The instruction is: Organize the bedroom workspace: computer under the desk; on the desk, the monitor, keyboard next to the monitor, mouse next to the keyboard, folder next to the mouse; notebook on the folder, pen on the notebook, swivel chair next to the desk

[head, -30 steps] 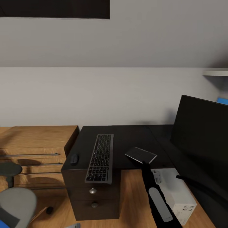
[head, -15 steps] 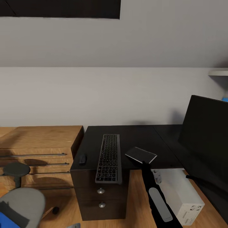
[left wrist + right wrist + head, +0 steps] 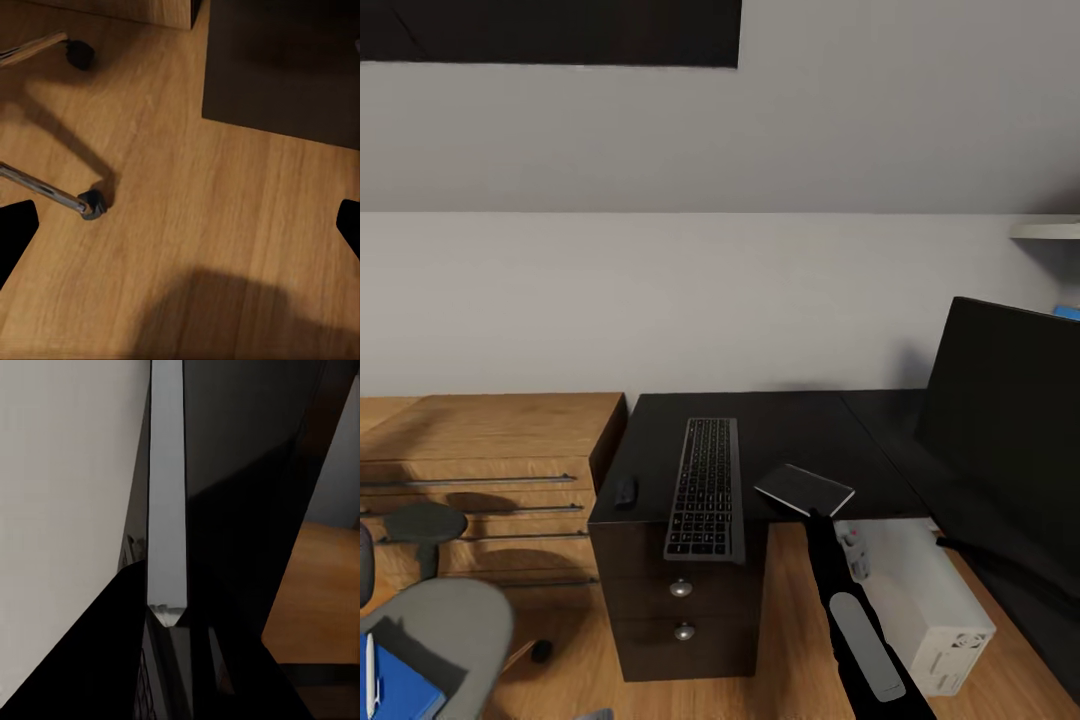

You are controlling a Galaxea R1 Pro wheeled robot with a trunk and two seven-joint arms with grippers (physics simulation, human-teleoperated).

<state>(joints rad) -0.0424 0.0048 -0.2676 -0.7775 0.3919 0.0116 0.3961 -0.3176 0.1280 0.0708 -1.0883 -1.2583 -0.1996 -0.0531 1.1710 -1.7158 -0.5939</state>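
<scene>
The glossy black desk (image 3: pixel 790 430) carries the silver-grey keyboard (image 3: pixel 705 488), with the small dark mouse (image 3: pixel 626 491) beside it near the desk's left edge. My right gripper (image 3: pixel 816 514) is shut on the thin grey notebook (image 3: pixel 805 490), held over the desk's front edge; the right wrist view sees this notebook (image 3: pixel 166 502) edge-on. The monitor (image 3: pixel 1010 420) stands on the desk at the right. Under the desk sits the white computer (image 3: pixel 925 600). At lower left, the swivel chair (image 3: pixel 445 620) holds the blue folder (image 3: pixel 395 690) and the white pen (image 3: pixel 370 672). My left gripper (image 3: pixel 180 225) hangs open over the floor.
A low wooden chest of drawers stands left of the desk's black drawer unit (image 3: pixel 680 610). A chrome chair spoke with castors (image 3: pixel 90 202) lies on the light wood floor (image 3: pixel 210 225) below my left gripper. A dark skylight (image 3: pixel 550 30) is overhead.
The camera has shifted, so the desk sits further right and higher in the picture and the chair's blue folder and pen have come into view. The notebook stays held in my right gripper.
</scene>
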